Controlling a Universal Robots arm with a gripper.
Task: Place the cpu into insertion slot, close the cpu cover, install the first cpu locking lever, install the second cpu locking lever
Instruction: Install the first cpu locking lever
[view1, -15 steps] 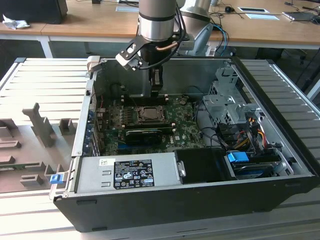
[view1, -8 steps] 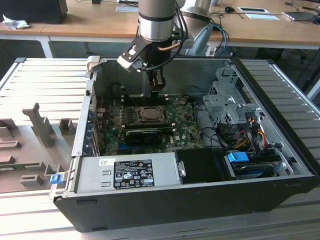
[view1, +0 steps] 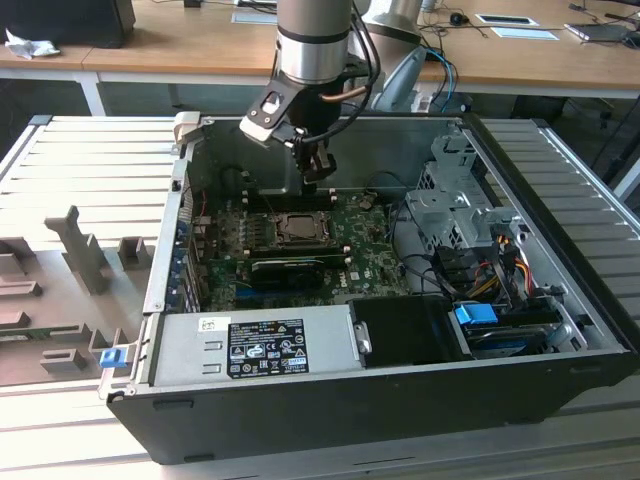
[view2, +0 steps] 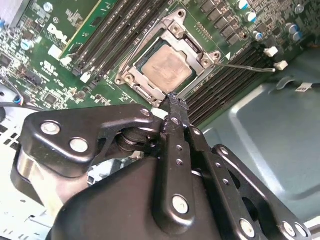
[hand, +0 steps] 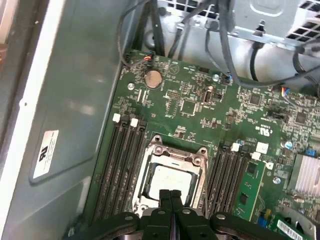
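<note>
Exterior view first: the arm (view1: 312, 40) drops straight down into the open computer case (view1: 400, 410), wrist vertical. The gripper (view1: 318, 182) points at the motherboard (view1: 370, 265) and hangs just above the cpu cover (view1: 298, 228), a touch toward the exterior view's right of it. Pincer clenched: in the first wrist view the 2 fingers (hand: 165, 200) are pressed flat together with nothing between them, tips over the cover's edge. Whether they touch it, I cannot tell. The cpu (hand: 167, 179) lies flat in the socket, its pale metal top showing through the cover's window, and the cover is down flat around it. In the second wrist view 1 thin wire lever (view2: 247, 66) juts out from a corner of the cover, across the memory slots (view2: 225, 95) beside it. The gripper's own black linkage hides the cover's near edge there. Labels: a white sticker (hand: 46, 152) on the case wall, well apart from the cover, and a black label (view1: 265, 345) on the grey power supply (view1: 190, 350). Their print is too small to make out. A coin cell (hand: 153, 77) sits near the cover, while cables (view1: 495, 255) and a drive cage (view1: 450, 195) crowd the exterior view's right.
</note>
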